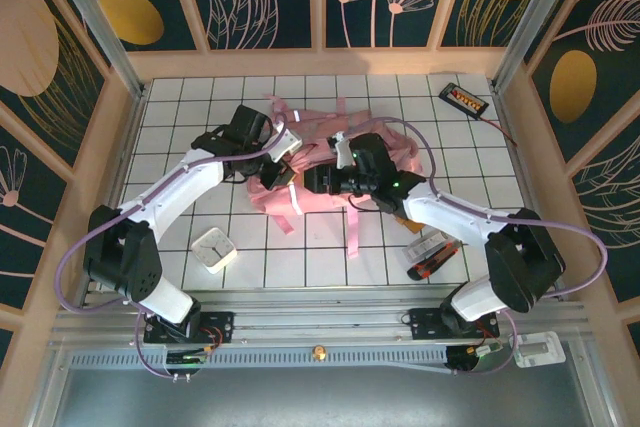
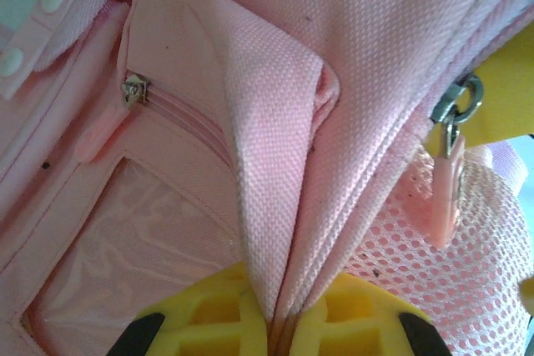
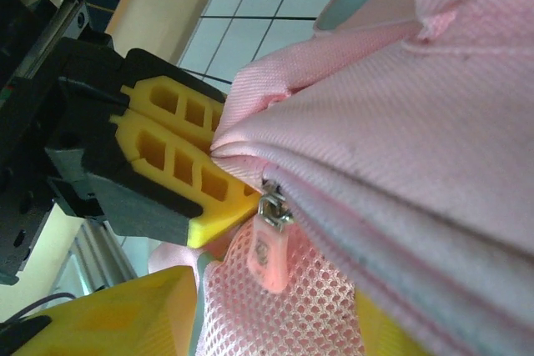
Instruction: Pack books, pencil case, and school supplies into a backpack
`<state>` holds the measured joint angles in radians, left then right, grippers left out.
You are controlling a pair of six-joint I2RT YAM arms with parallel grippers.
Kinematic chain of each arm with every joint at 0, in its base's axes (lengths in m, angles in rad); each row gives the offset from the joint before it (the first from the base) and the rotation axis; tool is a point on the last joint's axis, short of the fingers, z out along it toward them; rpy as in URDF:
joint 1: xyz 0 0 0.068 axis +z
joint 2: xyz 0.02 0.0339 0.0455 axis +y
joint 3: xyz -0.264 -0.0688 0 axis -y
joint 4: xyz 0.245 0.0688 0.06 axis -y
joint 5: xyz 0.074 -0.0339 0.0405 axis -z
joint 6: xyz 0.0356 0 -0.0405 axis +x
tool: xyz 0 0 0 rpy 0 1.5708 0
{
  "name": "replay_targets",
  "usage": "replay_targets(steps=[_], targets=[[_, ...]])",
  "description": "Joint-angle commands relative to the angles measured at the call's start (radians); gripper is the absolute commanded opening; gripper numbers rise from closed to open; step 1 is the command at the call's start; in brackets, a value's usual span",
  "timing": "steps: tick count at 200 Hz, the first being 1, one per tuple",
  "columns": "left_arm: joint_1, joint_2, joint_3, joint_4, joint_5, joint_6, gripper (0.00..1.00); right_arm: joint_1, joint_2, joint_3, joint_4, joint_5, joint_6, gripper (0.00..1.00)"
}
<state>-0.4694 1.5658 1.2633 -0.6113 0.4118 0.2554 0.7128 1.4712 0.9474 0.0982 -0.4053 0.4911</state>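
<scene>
The backpack [image 1: 322, 147] lies crumpled at the middle of the bench [image 1: 300, 269], its straps [image 1: 352, 232] trailing toward the near edge. Both arms lean over it and cover much of it from above. A small pack [image 1: 432, 255] with dark and red contents lies near the front right, just beside the right arm's forearm. A white square thing [image 1: 213, 249] sits front left, apart from the bag, and a black device [image 1: 463, 99] with orange buttons and a cable lies in the far right corner. A wooden rim [image 1: 320, 62] closes the bench on three sides. Bare tiles lie open along the far left, the left side and the front centre. The left end effector [image 1: 287, 155] [image 2: 279, 318] [image 3: 215, 149] is clamped on a fold of the bag's pink fabric beside the zip, its yellow fingers [image 2: 209, 310] pressed together on the cloth. A pink zip pull [image 2: 446, 185] [image 3: 271, 243] hangs over pink mesh [image 2: 417, 273] [image 3: 292, 306], and a clear window pocket [image 2: 125, 248] shows to the left of the fold. The right end effector [image 1: 318, 179] [image 3: 275, 335] is at the bag's mesh, with one yellow finger [image 3: 125, 314] beside it. It does not grip anything yet.
</scene>
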Motion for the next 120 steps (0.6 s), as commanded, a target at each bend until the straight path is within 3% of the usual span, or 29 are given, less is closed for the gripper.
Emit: replay_targets(steps=[1, 77, 120], targets=[[-0.009, -0.039, 0.080, 0.052, 0.225, -0.026, 0.00, -0.034, 0.035, 0.050, 0.040, -0.091, -0.025, 0.52], [-0.010, -0.024, 0.090, 0.043, 0.253, -0.040, 0.00, -0.042, 0.049, 0.006, 0.186, -0.085, 0.052, 0.31], [-0.011, -0.029, 0.087, 0.038, 0.247, -0.044, 0.00, -0.030, 0.067, 0.024, 0.227, -0.090, 0.095, 0.29]])
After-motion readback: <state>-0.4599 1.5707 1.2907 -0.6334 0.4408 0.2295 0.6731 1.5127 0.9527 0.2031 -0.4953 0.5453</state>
